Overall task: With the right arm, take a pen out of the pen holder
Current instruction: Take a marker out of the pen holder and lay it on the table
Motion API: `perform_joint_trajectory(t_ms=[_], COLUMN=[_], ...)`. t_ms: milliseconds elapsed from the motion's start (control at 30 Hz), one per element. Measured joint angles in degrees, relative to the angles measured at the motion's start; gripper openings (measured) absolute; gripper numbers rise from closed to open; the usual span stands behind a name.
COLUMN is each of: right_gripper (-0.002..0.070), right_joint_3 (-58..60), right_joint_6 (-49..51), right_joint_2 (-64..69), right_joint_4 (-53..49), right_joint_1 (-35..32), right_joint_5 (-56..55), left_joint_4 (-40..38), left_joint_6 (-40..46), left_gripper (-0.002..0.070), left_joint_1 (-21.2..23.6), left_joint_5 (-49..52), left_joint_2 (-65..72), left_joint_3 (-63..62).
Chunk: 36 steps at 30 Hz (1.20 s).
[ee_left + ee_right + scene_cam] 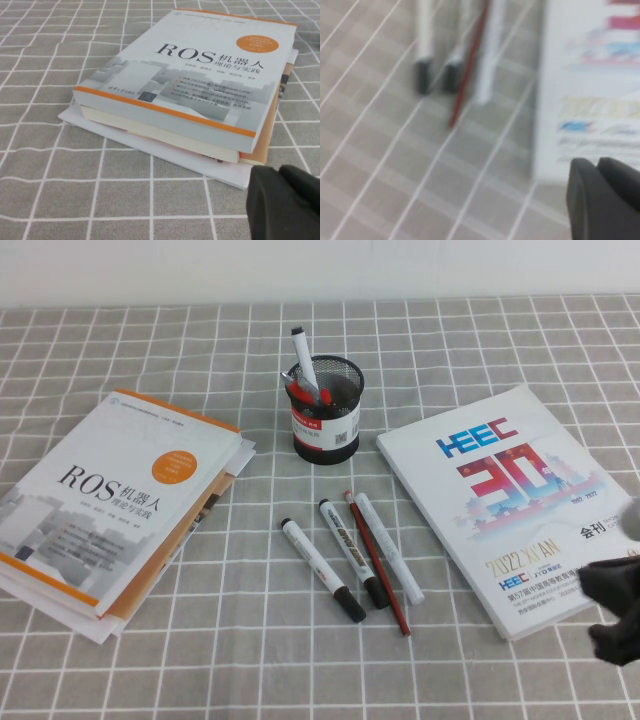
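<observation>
Right gripper (612, 608): clenched, empty, by magazine (500, 500) corner
Left gripper (286, 202): closed (beside books (200, 85))
Holder (346, 390): pen (303, 355) inside

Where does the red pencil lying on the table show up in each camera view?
High view: red pencil lies among the loose markers, in front of the pen holder; right tool at the lower right edge.
Left wrist view: not in it; left tool near the ROS book.
Right wrist view: thin red line among the markers; right tool near the HEEC booklet.
Shared landmark: HEEC booklet, high and right wrist views.
</observation>
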Motion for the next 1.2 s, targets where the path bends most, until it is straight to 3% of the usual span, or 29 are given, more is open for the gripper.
perform_joint_trajectory(t_ms=[167, 367, 700, 933, 1200], right_gripper=[-0.0012, -0.0012, -0.0012, -0.0012, -0.0012], right_joint_3=[16.5, 30.1, 38.6, 38.8, 38.9], right_joint_6=[0.0, 0.0, 0.0, 0.0, 0.0], right_joint_2=[-7.2, -21.0, -42.1, -52.4, -53.4], right_joint_4=[0.2, 0.4, 0.5, 0.5, 1.3], right_joint_1=[-7.3, -16.1, -25.4, -26.1, -26.1], right_joint_5=[-20.3, -29.2, -27.9, -20.6, -12.0], left_joint_4=[0.0, 0.0, 0.0, 0.0, 0.0], left_joint_6=[0.0, 0.0, 0.0, 0.0, 0.0], left_gripper=[-0.0003, -0.0003, -0.0003, -0.0003, -0.0003], left_joint_1=[0.0, 0.0, 0.0, 0.0, 0.0], left_joint_5=[0.0, 0.0, 0.0, 0.0, 0.0], left_joint_2=[0.0, 0.0, 0.0, 0.0, 0.1], left_joint_3=[0.0, 0.0, 0.0, 0.0, 0.0])
